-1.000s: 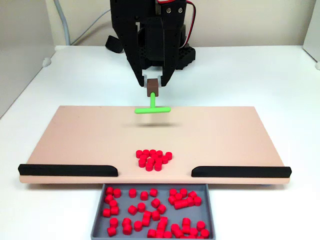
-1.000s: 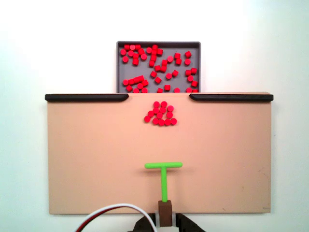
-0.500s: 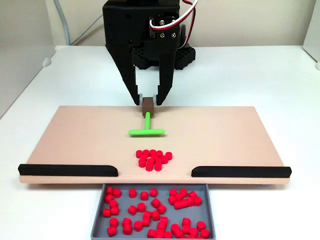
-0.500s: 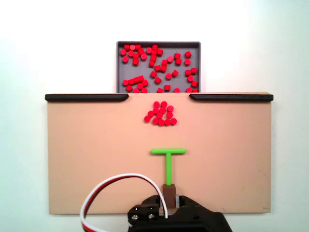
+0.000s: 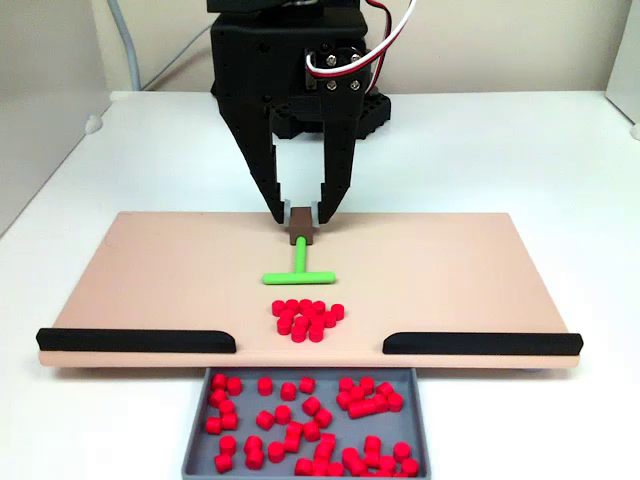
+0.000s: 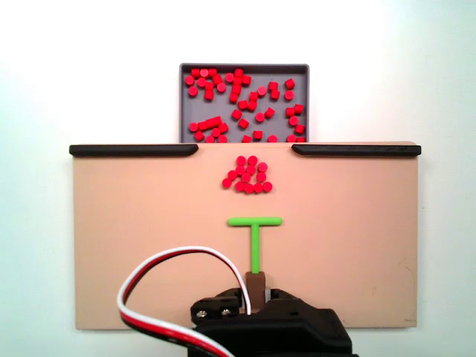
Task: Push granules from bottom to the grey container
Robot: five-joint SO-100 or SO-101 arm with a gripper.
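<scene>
Granules (image 5: 307, 318) lie just beyond the green pusher (image 5: 298, 271) clenched in the pincer (image 5: 299, 215).

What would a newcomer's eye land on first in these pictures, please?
Probably the bright red granules clustered on the tan board, near the gap between the black bars. Many more fill the grey container beyond that gap. Next, the black end effector holds a green T-shaped pusher just behind the cluster.

One fixed camera stood low in front and looked across the tan board (image 5: 150, 280) toward the arm. The other looked straight down from above. Both showed the grey container (image 6: 244, 68) and board.
</scene>
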